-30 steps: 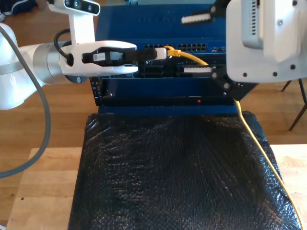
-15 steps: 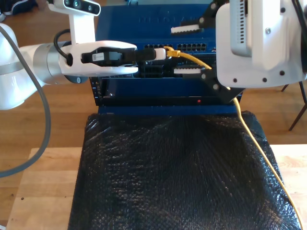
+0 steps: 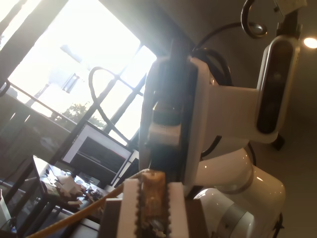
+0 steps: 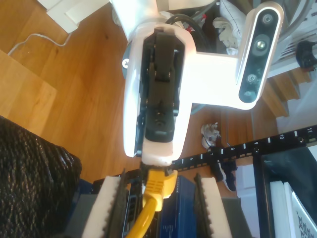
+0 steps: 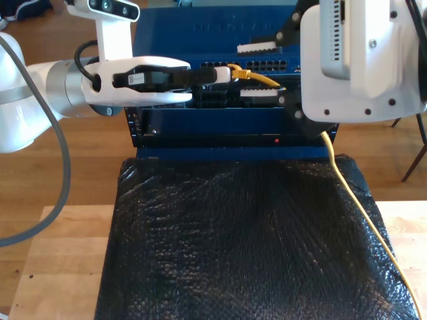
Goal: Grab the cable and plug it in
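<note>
In the exterior view's left, my first gripper (image 5: 223, 74) reaches sideways from its white arm, level with the upper part of the dark blue metal equipment rack (image 5: 200, 127). Its fingers are pressed narrowly together on the plug end of the long thin pale yellow network cable (image 5: 263, 79). The first wrist view shows the same grip: the white ridged pads (image 3: 130, 208) sit close on either side of the yellowish plug. From that pinch the cable runs toward the exterior view's right and slopes down in front of the rack's rows of ports. It passes between the two white toothed pads of my second gripper (image 5: 248, 71), whose fingers stand wide apart, one above the cable and one below, not touching it. In the second wrist view the yellow boot (image 4: 154, 186) lies in the gap between those spread pads (image 4: 106, 210), with the first gripper's tip right at it. Further to the exterior view's right, the cable drops behind the second arm's white housing and trails down along the edge of the crinkled black plastic mat (image 5: 247, 247) that covers the pale wooden table (image 5: 60, 267).
</note>
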